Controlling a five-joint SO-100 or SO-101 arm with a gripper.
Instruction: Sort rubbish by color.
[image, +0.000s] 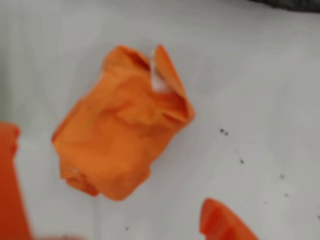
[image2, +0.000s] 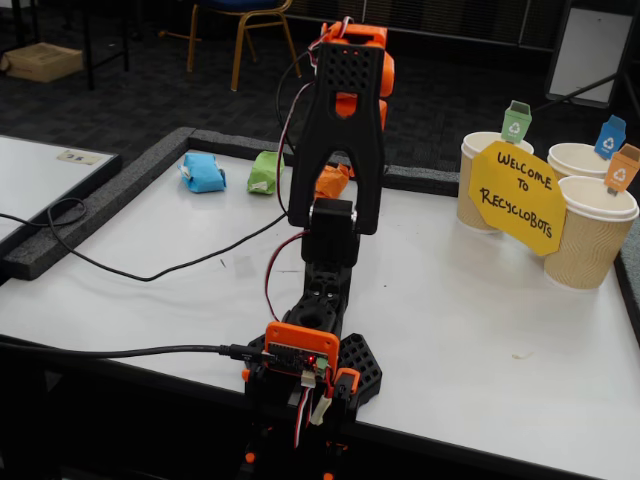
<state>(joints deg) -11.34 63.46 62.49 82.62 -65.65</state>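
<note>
White tabletop (image2: 480, 300), dark carpet beyond. Orange wad (image: 122, 122) lies on table at frame centre in wrist view; gripper (image: 120, 225) spread wide, empty, fingers at 8 and 5 o'clock. Risk: off-centre closing nudges wad aside.

A yellow sign (image2: 516, 197) reading "Welcome to Recyclobots" leans against paper cups (image2: 592, 232), whose clipped tags (image2: 516, 121) carry recycling symbols.

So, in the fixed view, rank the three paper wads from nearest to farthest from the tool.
The tool hangs open above the orange wad.
1. Orange wad, partly hidden behind the arm.
2. Green wad, just left of it.
3. Blue wad, farthest left, by the table's raised edge.
</note>
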